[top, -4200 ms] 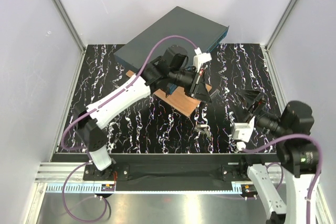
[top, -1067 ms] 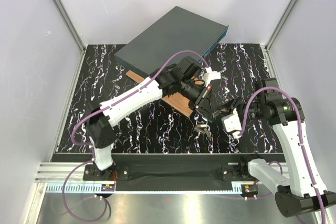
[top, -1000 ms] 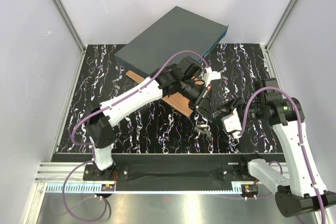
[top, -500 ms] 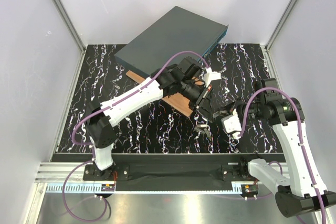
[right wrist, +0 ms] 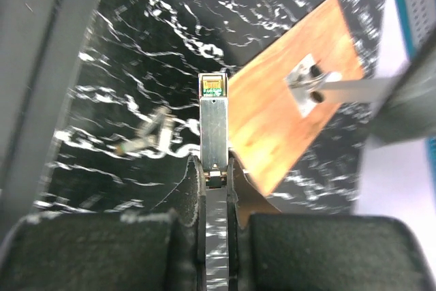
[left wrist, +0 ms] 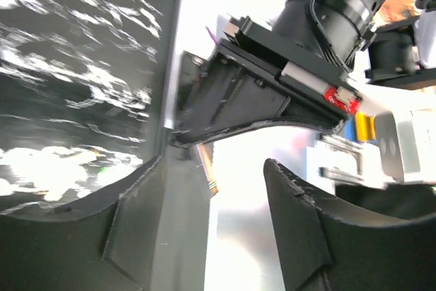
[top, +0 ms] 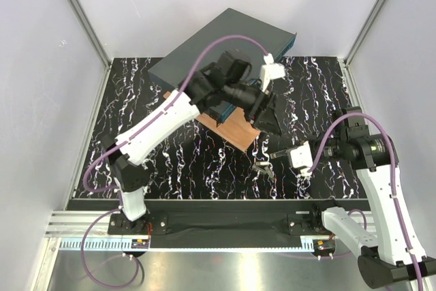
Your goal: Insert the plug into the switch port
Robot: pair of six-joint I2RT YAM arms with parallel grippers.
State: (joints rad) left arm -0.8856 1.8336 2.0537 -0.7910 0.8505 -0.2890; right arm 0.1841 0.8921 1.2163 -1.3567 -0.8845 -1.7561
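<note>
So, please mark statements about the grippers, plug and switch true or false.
The right gripper holds the slim silver metal plug. True.
The left gripper is shut on the plug. False: its jaws stand open, empty.
The plug sits in a port of the large flat dark grey-teal switch. False: it is held apart from it, over the black marbled table.
The thin brown wooden board lies on the table. True.

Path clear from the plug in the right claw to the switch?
No. The left claw, open, hangs over the wooden board, between the plug clamped in the right claw and the switch. Its arm also covers part of the switch's front edge.
</note>
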